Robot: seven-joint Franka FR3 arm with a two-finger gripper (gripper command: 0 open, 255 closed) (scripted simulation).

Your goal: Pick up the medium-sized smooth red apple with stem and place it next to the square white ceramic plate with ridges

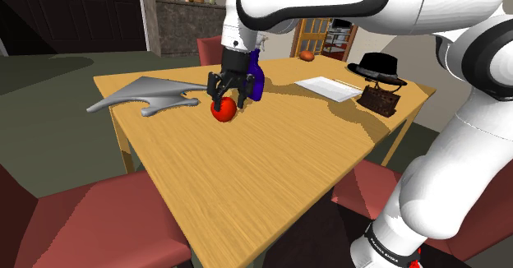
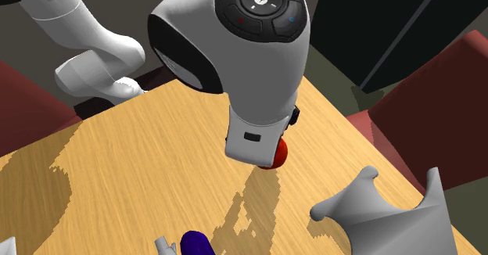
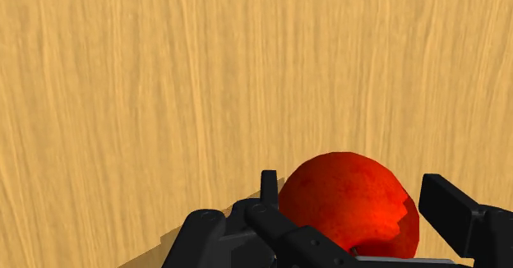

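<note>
Apple over table — edges (all) well apart.

The arm's wrist hides most of the apple, a red sliver showing at its five o'clock; the bottom edge cuts off the purple object.

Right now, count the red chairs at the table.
3. One red chair at the shoulder view's lower left, a second behind the table's far side, a third at lower right. The arm may hide others.
</note>
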